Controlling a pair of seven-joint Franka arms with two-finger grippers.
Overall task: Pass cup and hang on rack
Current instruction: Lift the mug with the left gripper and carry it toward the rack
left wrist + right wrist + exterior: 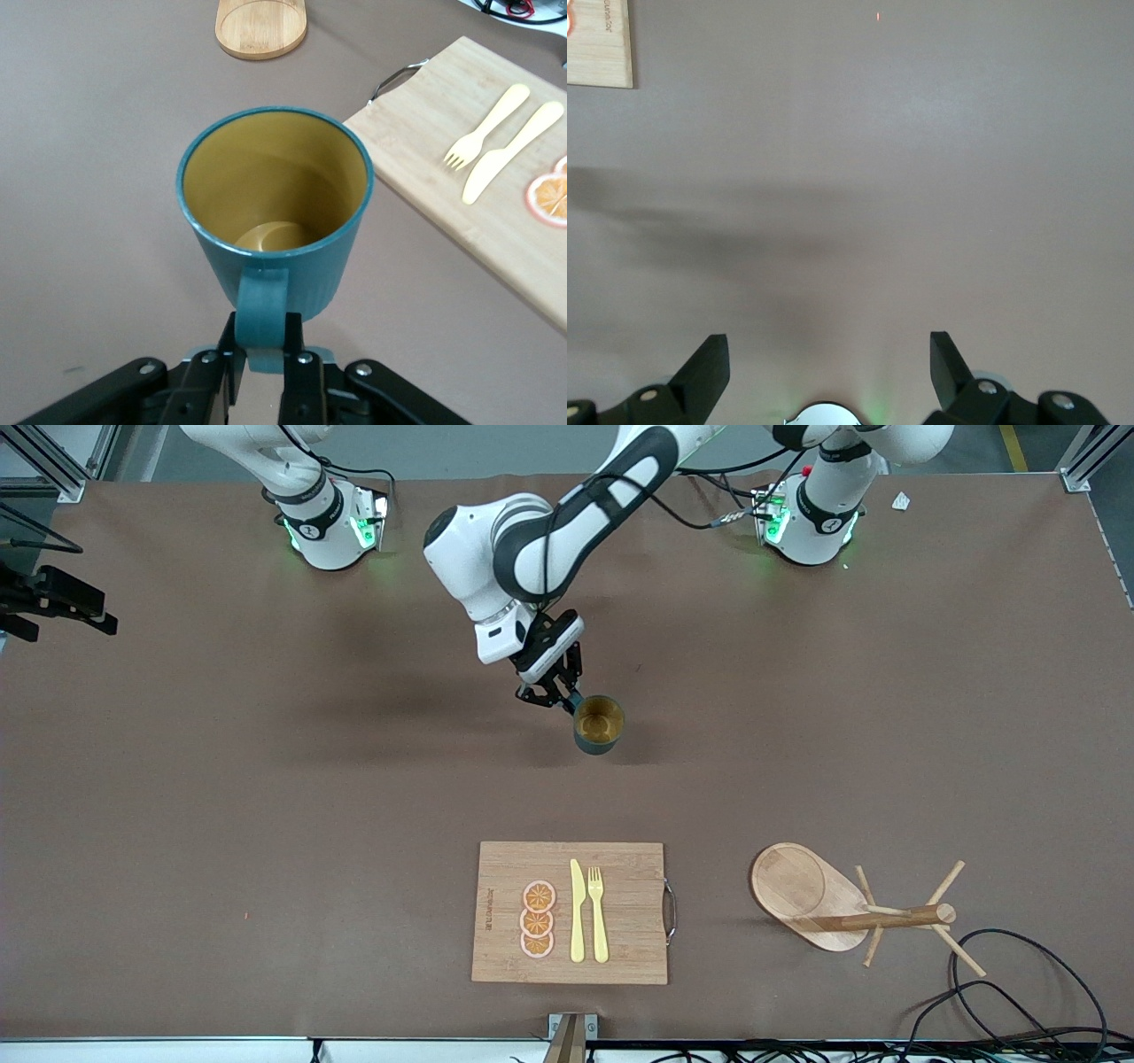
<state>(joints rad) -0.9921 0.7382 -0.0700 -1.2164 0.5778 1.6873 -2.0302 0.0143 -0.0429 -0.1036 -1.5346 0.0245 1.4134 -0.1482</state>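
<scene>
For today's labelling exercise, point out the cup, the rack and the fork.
cup [275, 190], left wrist view, on its inner wall.
rack [793, 881], front view, on its flat base.
fork [598, 917], front view, on its handle.

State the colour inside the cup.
Mustard-tan inside the cup, clearest in the left wrist view.

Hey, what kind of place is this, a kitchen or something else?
Most likely a robotics lab staged as a kitchen: two robot arms bolted along a brown-covered table, loose cables at its edge, and props such as a cutting board and rack.
</scene>
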